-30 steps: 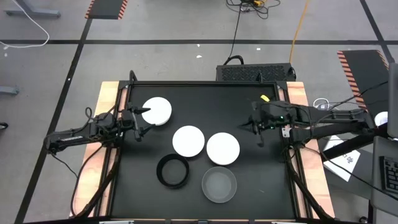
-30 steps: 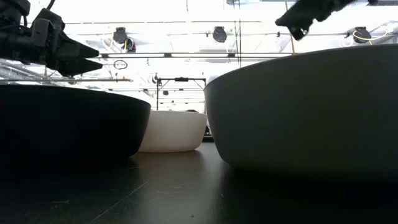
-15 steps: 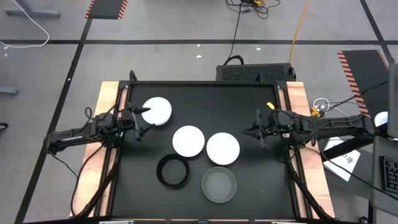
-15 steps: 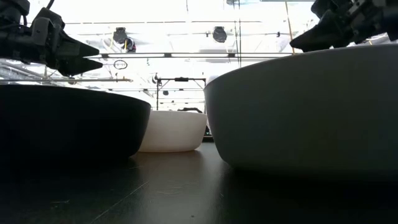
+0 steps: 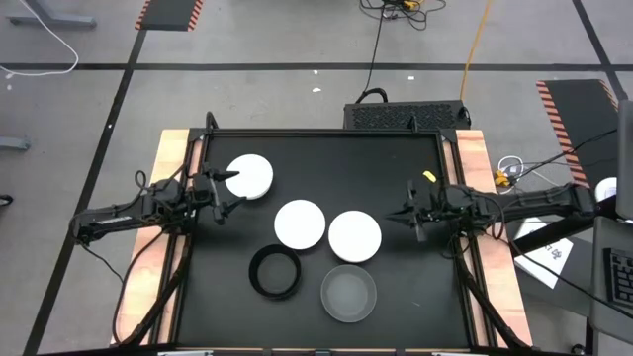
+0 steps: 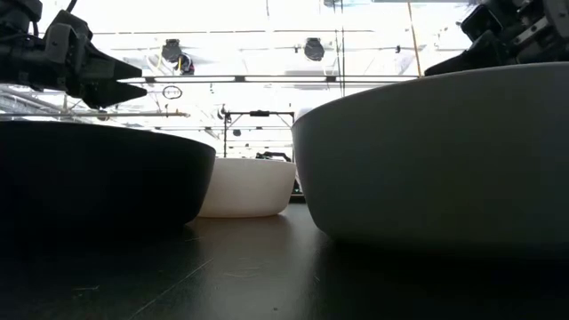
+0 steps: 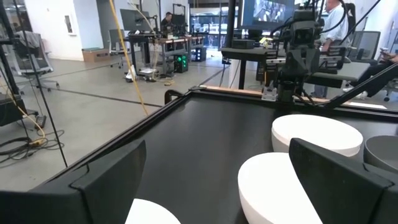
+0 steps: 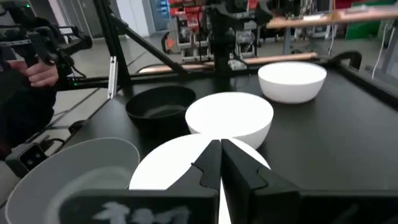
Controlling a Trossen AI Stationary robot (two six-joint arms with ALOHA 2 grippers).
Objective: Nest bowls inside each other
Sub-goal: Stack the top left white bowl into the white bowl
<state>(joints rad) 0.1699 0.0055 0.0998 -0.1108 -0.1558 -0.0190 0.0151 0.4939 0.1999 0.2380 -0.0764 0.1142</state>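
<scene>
In the high view three white bowls stand on the black table: one far left [image 5: 249, 177], one in the middle [image 5: 300, 224], one to its right [image 5: 354, 236]. A black bowl [image 5: 275, 272] and a translucent grey bowl [image 5: 348, 294] stand nearer the near edge. I see only these five, each apart on its base. My left gripper [image 5: 227, 192] is open, just left of the far-left white bowl; its wide-apart fingers frame the left wrist view [image 7: 221, 186]. My right gripper [image 5: 396, 215] is shut, right of the right white bowl, its tips together [image 8: 219, 148] above that bowl [image 8: 186, 168].
A raised rim [image 5: 326, 133] borders the black table, with wooden strips [image 5: 168, 158] at both sides. A dark box [image 5: 406, 114] sits beyond the far edge. A person's hand [image 8: 37, 70] shows beyond the table in the right wrist view. Bare surface lies along the far edge.
My right gripper has moved toward the table's near edge and slightly toward its right edge, and has come down closer to the bowls. The bowls have not moved.
</scene>
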